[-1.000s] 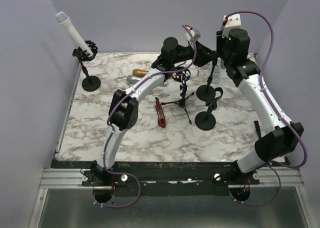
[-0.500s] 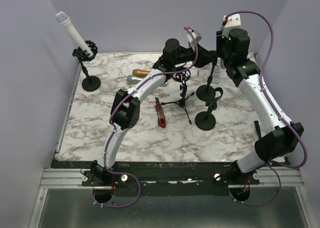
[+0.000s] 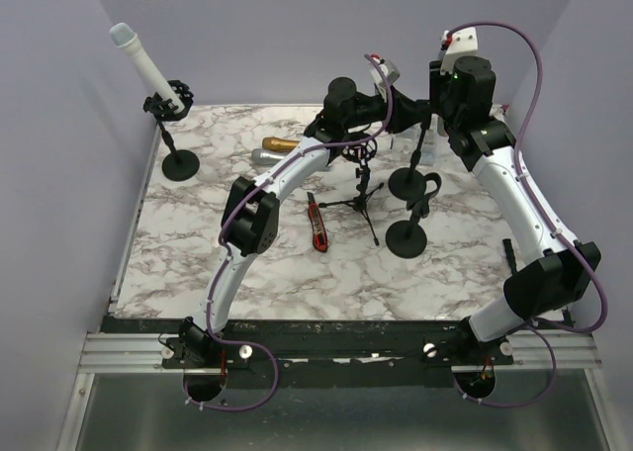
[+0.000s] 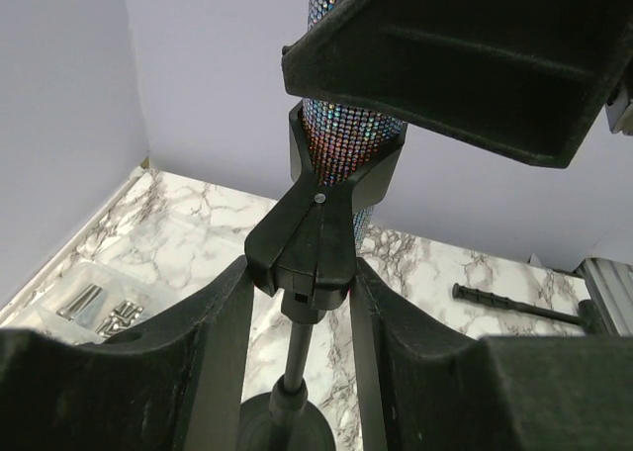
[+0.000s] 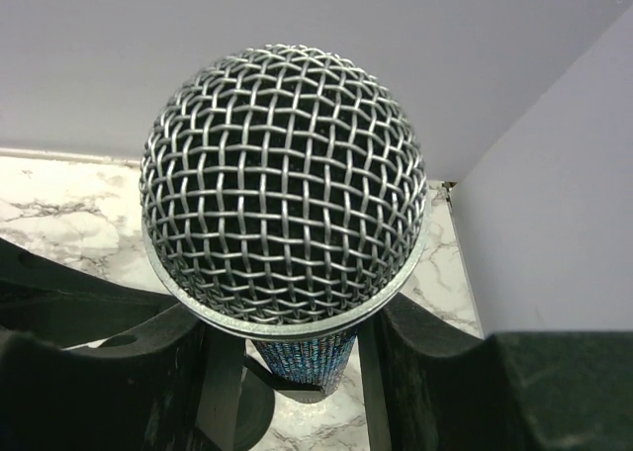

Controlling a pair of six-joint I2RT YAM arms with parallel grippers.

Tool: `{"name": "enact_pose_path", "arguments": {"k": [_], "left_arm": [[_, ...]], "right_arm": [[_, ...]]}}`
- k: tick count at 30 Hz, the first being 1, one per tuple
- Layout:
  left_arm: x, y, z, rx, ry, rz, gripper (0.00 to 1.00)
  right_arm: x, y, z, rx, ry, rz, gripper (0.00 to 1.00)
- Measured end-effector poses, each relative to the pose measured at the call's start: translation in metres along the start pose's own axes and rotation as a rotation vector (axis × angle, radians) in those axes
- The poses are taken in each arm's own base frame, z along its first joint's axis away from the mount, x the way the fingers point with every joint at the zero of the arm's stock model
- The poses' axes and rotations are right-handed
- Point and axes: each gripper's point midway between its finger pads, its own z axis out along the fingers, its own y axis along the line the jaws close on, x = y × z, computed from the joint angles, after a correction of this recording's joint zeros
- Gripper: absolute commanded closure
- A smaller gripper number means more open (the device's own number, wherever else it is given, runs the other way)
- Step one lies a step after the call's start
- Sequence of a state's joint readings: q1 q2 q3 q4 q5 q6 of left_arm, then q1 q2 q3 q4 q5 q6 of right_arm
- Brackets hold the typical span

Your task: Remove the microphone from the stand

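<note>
Both arms reach for the far edge of the marble desk (image 3: 297,263). The left arm (image 3: 262,189) arcs up and across, wrist level. The right arm (image 3: 519,199) runs up the right side, wrist about level. The left claw (image 4: 300,273) is pinched on the black plastic stand clip (image 4: 312,228). The right claw (image 5: 292,322) has its fingers set narrow, gripping the glittery microphone.

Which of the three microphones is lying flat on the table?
The gold-and-silver microphone; it rests on its side, while the white microphone and glittery microphone sit in stands.

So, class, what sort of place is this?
Probably a robot lab test cell: two arms bolted at a marble-look table, plain walls close around, microphones on stands set out.
</note>
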State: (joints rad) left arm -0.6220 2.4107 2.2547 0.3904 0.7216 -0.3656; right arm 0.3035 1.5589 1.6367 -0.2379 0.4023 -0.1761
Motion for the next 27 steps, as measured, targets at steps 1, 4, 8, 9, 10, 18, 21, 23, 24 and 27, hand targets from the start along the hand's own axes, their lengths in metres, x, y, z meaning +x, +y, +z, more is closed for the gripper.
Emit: {"name": "enact_pose_path", "arguments": {"k": [1, 4, 8, 9, 10, 18, 21, 23, 24, 27], "left_arm": [[0.001, 0.000, 0.000, 0.001, -0.001, -0.001, 1.00], [0.004, 0.000, 0.000, 0.004, -0.011, 0.004, 1.00], [0.005, 0.000, -0.007, -0.047, -0.008, -0.012, 0.78], [0.003, -0.003, -0.010, -0.061, -0.008, -0.016, 0.55], [0.002, -0.004, -0.012, -0.072, -0.008, -0.017, 0.45], [0.008, -0.004, -0.019, -0.082, -0.002, -0.022, 0.24], [0.002, -0.007, -0.018, -0.063, -0.023, 0.003, 0.25], [-0.002, -0.010, -0.017, -0.048, -0.039, 0.023, 0.26], [-0.006, -0.011, -0.017, -0.039, -0.050, 0.037, 0.27], [-0.013, -0.013, -0.015, -0.015, -0.081, 0.072, 0.32]], "right_arm": [[0.000, 0.000, 0.000, 0.000, 0.000, 0.000, 0.99], [0.000, 0.000, 0.000, 0.001, 0.001, 0.000, 0.99], [0.000, 0.001, 0.000, -0.002, -0.002, 0.001, 0.99], [-0.001, 0.001, 0.000, -0.003, -0.003, 0.001, 0.99], [-0.001, 0.001, 0.000, -0.003, -0.004, 0.000, 0.99], [-0.001, 0.005, 0.000, -0.020, -0.013, -0.013, 0.99], [-0.002, 0.006, 0.001, -0.031, -0.017, -0.013, 0.99], [-0.003, 0.008, 0.001, -0.044, -0.022, -0.014, 0.99], [-0.003, 0.009, 0.001, -0.049, -0.023, -0.015, 0.99], [-0.003, 0.010, 0.001, -0.054, -0.026, -0.017, 0.99]]}}
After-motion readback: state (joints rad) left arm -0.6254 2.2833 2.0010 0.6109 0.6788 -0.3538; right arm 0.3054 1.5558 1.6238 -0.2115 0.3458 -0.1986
